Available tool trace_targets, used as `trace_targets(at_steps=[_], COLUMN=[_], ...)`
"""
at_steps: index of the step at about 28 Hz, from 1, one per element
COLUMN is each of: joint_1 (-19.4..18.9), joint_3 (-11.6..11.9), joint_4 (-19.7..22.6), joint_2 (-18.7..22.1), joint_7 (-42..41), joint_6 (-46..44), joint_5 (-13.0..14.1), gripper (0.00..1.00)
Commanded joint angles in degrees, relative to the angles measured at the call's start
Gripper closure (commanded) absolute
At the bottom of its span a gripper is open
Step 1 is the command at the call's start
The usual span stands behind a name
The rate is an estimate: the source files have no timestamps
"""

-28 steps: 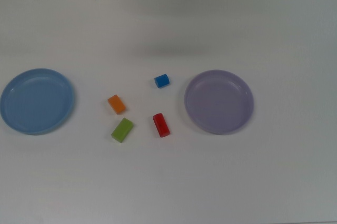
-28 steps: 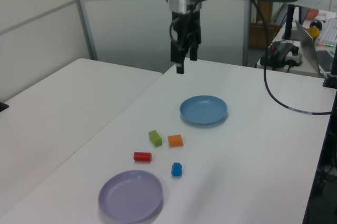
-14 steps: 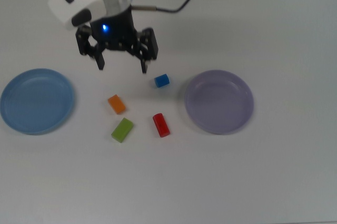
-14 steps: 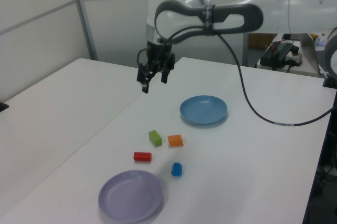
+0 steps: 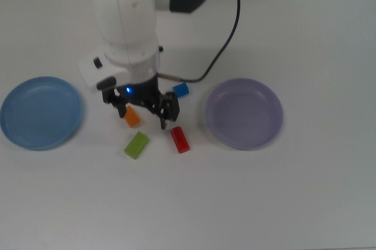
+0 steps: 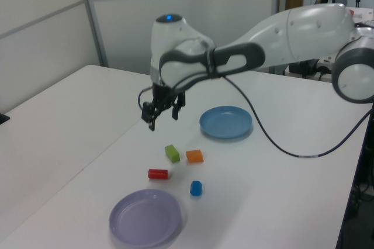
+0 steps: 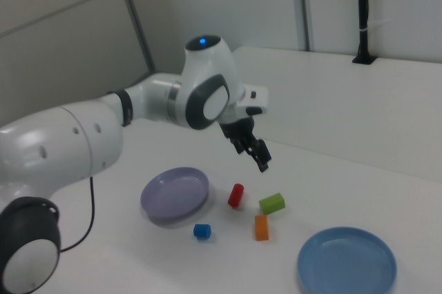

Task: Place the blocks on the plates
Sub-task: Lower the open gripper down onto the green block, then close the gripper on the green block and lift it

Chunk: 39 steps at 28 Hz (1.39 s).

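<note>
end effector (image 5: pixel 143 115): fingers apart, nothing held | green block (image 5: pixel 131 118): judged light, rigid; to be gripped across short sides

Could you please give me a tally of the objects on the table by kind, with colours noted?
Blocks: 4 – orange block, green block, red block, blue block
Plates: 2 – light blue plate, lavender plate
Total: 6, none of the blocks on a plate yet

The arm reaches out, tool (image 5: pixel 143 112) pointing down (fingers spread apart).
</note>
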<state>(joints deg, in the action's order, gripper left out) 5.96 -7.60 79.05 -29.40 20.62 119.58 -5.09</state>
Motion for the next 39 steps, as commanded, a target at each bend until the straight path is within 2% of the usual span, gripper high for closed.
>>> trace_targets(at_steps=[1,6,17,23,27,29,32,34,35,36,38,39], joint_1=[-0.78,-0.78,-0.86,-0.78,-0.78,-0.78,-0.78,-0.86,-0.86,-0.86,-0.86,-0.78], joint_3=[0.39,0.39,0.39,0.39,0.39,0.39,0.39,0.39,0.39,0.39,0.39,0.39], joint_4=[0.58,1.19,1.64,1.9,2.25,2.25,2.43,2.43,2.43,2.43,2.43,2.43], joint_2=[-2.85,-4.52,-7.07,-8.04,-8.83,-8.92,-8.92,-8.92,-8.92,-9.01,-8.92,-8.92], joint_7=[2.05,2.14,2.14,2.14,2.32,2.32,2.32,2.32,2.4,2.4,2.4,2.4], joint_6=[3.29,3.64,3.81,6.71,6.98,6.98,6.98,6.98,6.98,6.98,6.98,6.98], joint_5=[-3.87,-7.82,-10.55,-13.01,-13.54,-13.63,-14.68,-14.95,-14.95,-14.95,-14.95,-14.95], gripper=[0.0,0.0,0.0,0.0,0.22,0.26,0.42,0.59,0.78,0.88,1.0,1.0])
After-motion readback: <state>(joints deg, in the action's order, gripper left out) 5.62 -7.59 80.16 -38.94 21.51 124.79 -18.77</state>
